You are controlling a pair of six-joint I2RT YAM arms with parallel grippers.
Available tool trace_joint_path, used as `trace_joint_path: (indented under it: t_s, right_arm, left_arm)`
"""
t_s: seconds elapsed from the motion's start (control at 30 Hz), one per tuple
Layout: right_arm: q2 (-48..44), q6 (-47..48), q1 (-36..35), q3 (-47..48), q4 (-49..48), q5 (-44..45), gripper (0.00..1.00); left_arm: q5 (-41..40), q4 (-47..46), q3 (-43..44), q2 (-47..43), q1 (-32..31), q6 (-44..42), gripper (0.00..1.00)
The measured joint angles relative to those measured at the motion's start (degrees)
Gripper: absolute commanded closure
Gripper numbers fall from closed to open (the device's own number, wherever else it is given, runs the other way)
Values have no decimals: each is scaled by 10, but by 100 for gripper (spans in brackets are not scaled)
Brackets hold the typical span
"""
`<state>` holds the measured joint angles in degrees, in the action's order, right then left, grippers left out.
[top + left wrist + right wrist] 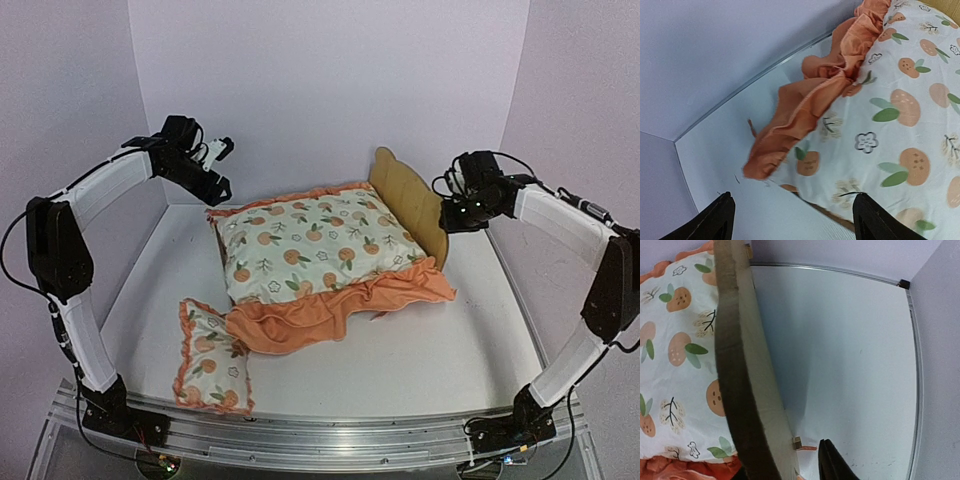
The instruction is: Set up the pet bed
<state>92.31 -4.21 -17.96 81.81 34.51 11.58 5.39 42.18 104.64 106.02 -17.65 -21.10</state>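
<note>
The pet bed's plywood headboard (pixel 408 200) stands at the right end, and the fruit-print mattress cushion (pixel 315 245) with its orange ruffle covers the rest of the frame. The small pillow (pixel 212 358) lies at the front left. My left gripper (pixel 222 168) is open and empty, above the cushion's back-left corner (pixel 875 125). In the left wrist view its fingers (pixel 715 220) stand wide apart and a brown strip of frame (pixel 832 214) shows under the cushion. My right gripper (pixel 452 205) is open at the headboard (pixel 745 390), with one finger (pixel 832 465) just clear of the board's outer face.
Lilac walls close in the back and both sides. The white table (pixel 470 330) has a metal rail along its near edge (pixel 320 440). The orange ruffle (pixel 330 310) spills off the bed toward the front. A raised rim (pixel 914 365) runs along the table's right side.
</note>
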Motion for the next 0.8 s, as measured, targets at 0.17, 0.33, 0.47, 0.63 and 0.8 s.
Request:
trace_joint_path:
  t_s: [0.17, 0.33, 0.47, 0.63, 0.8]
  right_arm:
    - [11, 32, 108, 8, 10, -41, 38]
    - [17, 8, 138, 38, 62, -40, 38]
    - [-37, -43, 134, 26, 98, -40, 46]
    - [-192, -127, 129, -76, 133, -42, 54]
    - [-229, -208, 76, -187, 137, -34, 54]
  left_arm:
    - [4, -8, -6, -23, 2, -18, 17]
    - [4, -13, 13, 10, 5, -29, 19]
    - [4, -16, 105, 109, 13, -27, 22]
    - [-2, -39, 182, 237, 24, -23, 23]
    - [5, -56, 183, 308, 30, -24, 26]
